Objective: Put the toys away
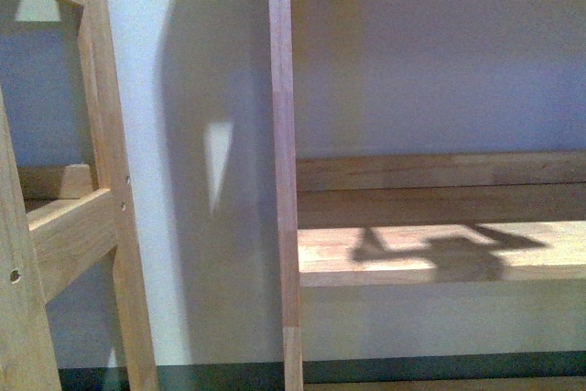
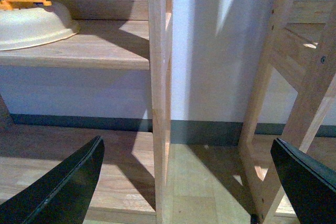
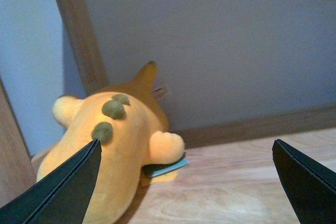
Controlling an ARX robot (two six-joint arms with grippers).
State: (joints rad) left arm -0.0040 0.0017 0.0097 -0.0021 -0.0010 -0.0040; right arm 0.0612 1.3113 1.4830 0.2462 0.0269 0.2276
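Plush down on the shelf, right gripper wide over it.

The plush [image 3: 121,150] lies along the shelf board [image 3: 247,177], tail toward the back wall, just ahead of the right gripper [image 3: 184,182]. The left gripper [image 2: 186,182] gapes wide too, holding nothing.

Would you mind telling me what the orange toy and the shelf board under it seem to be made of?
The orange toy looks like soft plush fabric: matte, fuzzy surface, rounded stuffed limbs. The shelf board appears to be light wood, with visible grain and a smooth, faintly satin finish.
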